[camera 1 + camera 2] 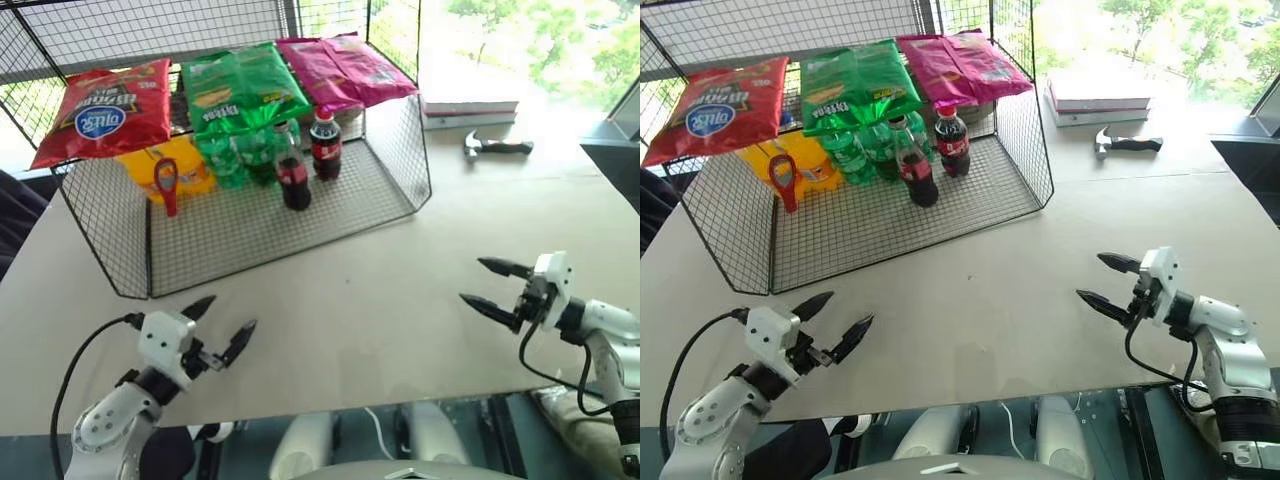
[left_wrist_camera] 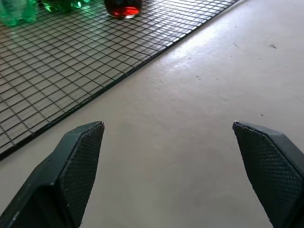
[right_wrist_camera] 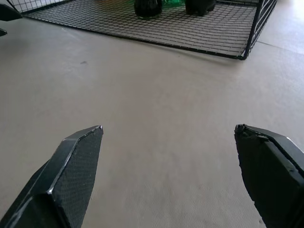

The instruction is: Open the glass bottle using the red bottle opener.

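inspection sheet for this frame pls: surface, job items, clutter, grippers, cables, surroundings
Surface: pale table, bare in front of both grippers.
Job's things: glass bottle upright on the wire rack's floor; red bottle opener hangs on the rack's left side, apart from the bottle.
Clutter: screw-cap cola bottle, green bottles, yellow bottle in the rack; red, green and pink snack bags on top; hammer and books behind.
Grippers: left gripper and right gripper open, empty, above the table.
Cables: black cable at left arm; another at right arm.
Surroundings: windows with greenery behind.
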Controlling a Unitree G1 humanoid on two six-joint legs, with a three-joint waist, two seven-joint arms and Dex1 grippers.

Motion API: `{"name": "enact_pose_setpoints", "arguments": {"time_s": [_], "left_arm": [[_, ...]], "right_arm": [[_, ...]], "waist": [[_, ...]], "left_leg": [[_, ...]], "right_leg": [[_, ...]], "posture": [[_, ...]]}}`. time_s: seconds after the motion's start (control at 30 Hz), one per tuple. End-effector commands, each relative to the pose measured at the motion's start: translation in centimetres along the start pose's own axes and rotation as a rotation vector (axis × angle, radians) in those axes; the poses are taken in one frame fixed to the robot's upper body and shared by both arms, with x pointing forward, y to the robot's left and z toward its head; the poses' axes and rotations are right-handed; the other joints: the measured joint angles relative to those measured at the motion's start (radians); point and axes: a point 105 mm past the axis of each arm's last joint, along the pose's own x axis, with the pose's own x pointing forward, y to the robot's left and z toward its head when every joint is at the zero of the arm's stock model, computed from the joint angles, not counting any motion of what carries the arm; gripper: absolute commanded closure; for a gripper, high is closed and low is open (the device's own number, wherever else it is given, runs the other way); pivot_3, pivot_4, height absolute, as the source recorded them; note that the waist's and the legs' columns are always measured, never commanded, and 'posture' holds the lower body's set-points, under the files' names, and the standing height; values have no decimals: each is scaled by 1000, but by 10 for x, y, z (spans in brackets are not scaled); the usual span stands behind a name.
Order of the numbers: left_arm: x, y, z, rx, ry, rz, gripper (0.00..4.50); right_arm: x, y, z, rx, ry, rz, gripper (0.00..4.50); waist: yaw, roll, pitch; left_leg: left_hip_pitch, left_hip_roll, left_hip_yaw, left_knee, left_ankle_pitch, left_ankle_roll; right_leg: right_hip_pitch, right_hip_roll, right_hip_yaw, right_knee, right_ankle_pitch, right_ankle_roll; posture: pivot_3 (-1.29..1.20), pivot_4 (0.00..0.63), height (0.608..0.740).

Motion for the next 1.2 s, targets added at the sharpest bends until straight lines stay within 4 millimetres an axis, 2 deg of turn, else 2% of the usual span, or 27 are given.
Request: {"name": "enact_pose_setpoints", "arguments": {"time_s": [0.03, 0.13, 0.27, 0.4, 0.53, 0.63, 0.87, 1.2], "left_arm": [[12, 21, 21, 40, -85, 143, 0], [24, 34, 38, 115, -151, 254, 0], [34, 46, 63, 112, -258, 370, 0], [42, 68, 93, 134, -355, 497, 0], [48, 85, 109, 140, -397, 564, 0], [54, 88, 111, 144, -398, 558, 0], [63, 93, 116, 153, -416, 546, 0], [71, 102, 113, 154, -411, 529, 0]], "right_arm": [[23, 11, 37, -58, -126, 42, 53], [40, 29, 57, -68, -198, 90, 53], [63, 54, 83, -93, -282, 157, 53], [82, 71, 110, -88, -392, 174, 53], [94, 89, 126, -72, -452, 194, 53], [99, 94, 128, -67, -464, 179, 53], [101, 89, 121, -97, -416, 92, 53], [100, 88, 119, -99, -405, 65, 53]], "waist": [[0, 0, 0], [0, 0, 0], [0, 0, 0], [0, -1, 0], [0, -1, 0], [-1, -1, 0], [-1, -1, 0], [-3, -1, 0]], "left_leg": [[0, 0, 0, 0, 0, 0], [0, 0, -1, 0, 0, 0], [-1, -2, -1, 0, 0, -1], [-3, -2, -3, 0, 2, -5], [-3, -3, -4, 0, 2, -5], [-3, -4, -4, 0, 3, -5], [-4, -4, -5, 0, 3, -6], [-4, -4, -5, 0, 3, -6]], "right_leg": [[0, 0, 0, 1, 1, 2], [0, 1, 0, 1, 2, 2], [-1, 0, 0, 1, 2, 2], [-3, 0, -2, 1, 2, 2], [-3, 1, -3, 1, 2, 2], [-3, 0, -3, 1, 2, 2], [-4, 0, -4, 1, 2, 2], [-4, 1, -3, 2, 2, 2]], "posture": [[0, 150, 740], [0, 150, 740], [0, 150, 740], [0, 150, 740], [0, 150, 740], [0, 150, 740], [0, 150, 740], [0, 150, 740]]}}
